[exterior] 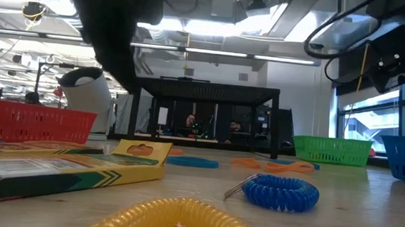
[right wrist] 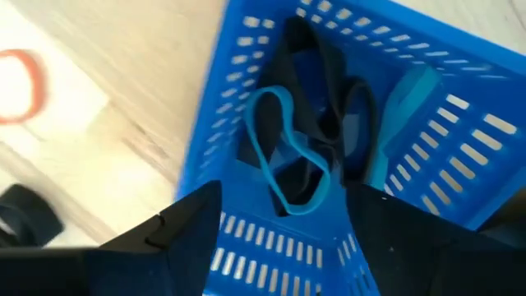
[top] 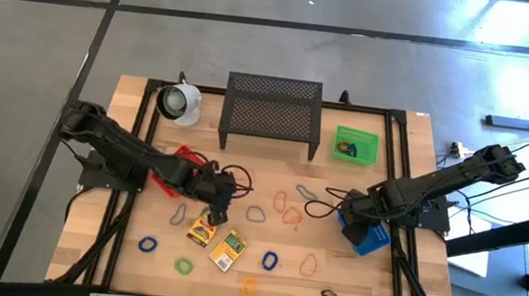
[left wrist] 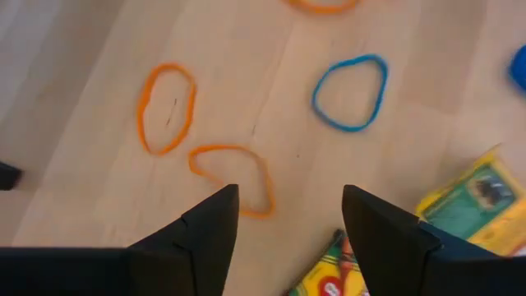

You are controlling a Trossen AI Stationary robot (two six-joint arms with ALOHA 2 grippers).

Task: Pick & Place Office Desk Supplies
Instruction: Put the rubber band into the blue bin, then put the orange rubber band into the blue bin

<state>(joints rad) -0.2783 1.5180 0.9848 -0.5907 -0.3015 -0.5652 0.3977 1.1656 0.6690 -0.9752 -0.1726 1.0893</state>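
The wooden table (top: 151, 107) carried a black mesh shelf (top: 272, 112) at the back, with a white mug (top: 180, 102) and a green bin (top: 355, 145) on either side of it. The right gripper (right wrist: 275, 210) hovered over the blue bin (right wrist: 444, 123), fingers spread wide and empty, a blue loop (right wrist: 283, 156) lying inside the bin. The left gripper (left wrist: 289, 218) hung with jaws wide, holding nothing, above the yellow packets (top: 216, 240), just beside two orange loops (left wrist: 167, 108). Other loops lay scattered across the table's front.
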